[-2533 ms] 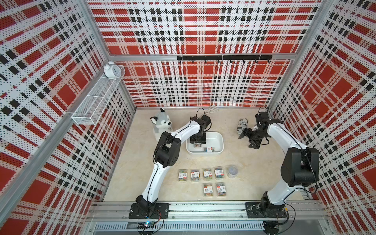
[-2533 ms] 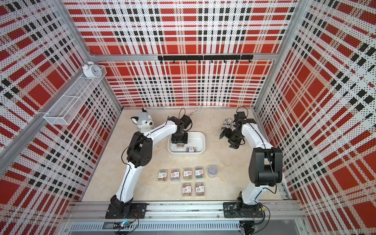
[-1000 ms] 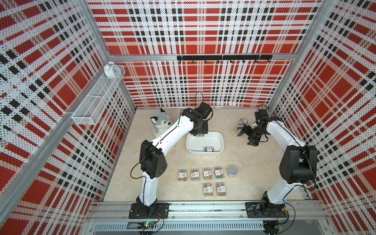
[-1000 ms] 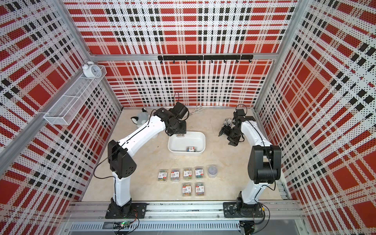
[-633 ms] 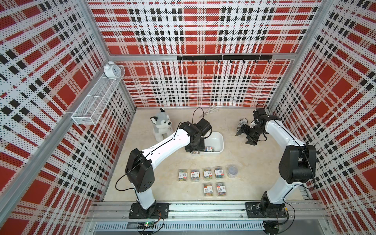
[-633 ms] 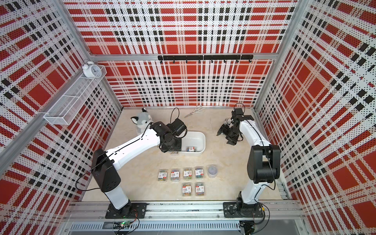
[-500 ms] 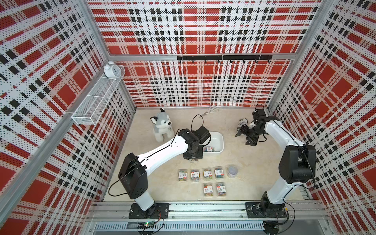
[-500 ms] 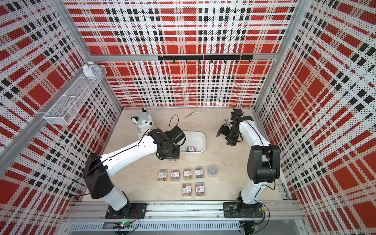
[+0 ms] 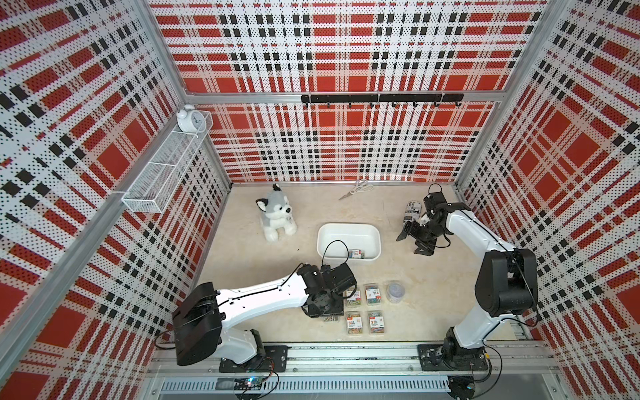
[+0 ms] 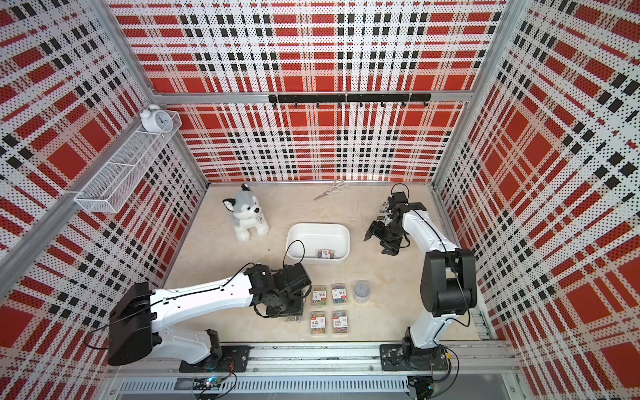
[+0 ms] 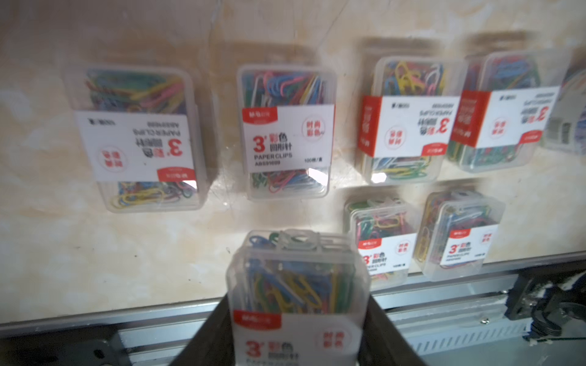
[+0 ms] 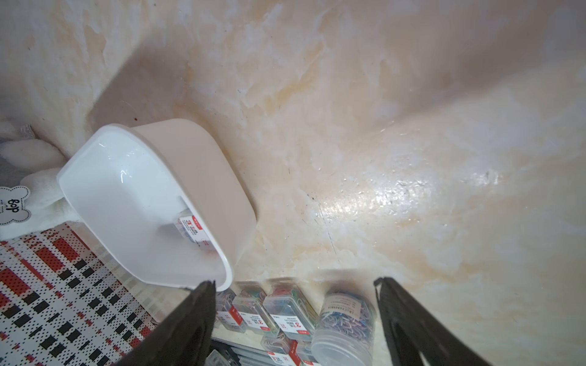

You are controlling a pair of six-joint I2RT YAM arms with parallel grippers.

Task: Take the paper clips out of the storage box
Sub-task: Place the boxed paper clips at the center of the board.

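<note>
In both top views a beige marbled tabletop is seen, walled by red plaid panels; the left gripper is clamped on a clear case of paper clips; the right gripper is spread wide, nothing held; one case is left in the storage box; six cases and a round tub are laid nearby

We lose part of the case row behind the left arm in both top views; the held case runs off the left wrist view's edge.
</note>
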